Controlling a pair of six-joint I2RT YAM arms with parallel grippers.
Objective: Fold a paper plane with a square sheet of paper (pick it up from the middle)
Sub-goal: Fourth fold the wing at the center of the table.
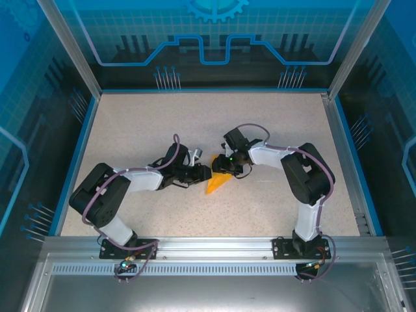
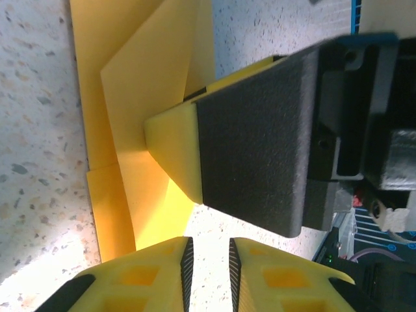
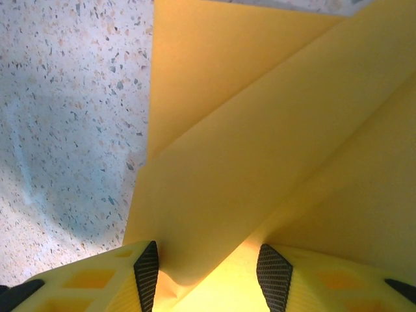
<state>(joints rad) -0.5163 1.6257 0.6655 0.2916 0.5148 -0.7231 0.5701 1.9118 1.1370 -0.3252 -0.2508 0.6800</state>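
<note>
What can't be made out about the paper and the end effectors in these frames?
- Top external: the folded paper is small, creases unreadable; its far end sits under the right end effector.
- Right wrist: paper runs off the top and right edges; grip or mere straddle unclear.
- Left wrist: the right one's finger covers the paper's middle.

Left arm [image 1: 123, 185] lies low, elbow bent out away from the folded paper [image 1: 214, 184], forearm reaching in toward its left edge. Left gripper [image 2: 208, 266] sits just at that edge, pads a narrow slit apart, nothing between them. Right arm [image 1: 300, 172] doubles back from a raised elbow right of the paper, wrist tipped down over the paper's far end; right gripper [image 3: 209, 273] jaws part-way apart astride a raised fold of the paper, pinch or no pinch can't be told.
</note>
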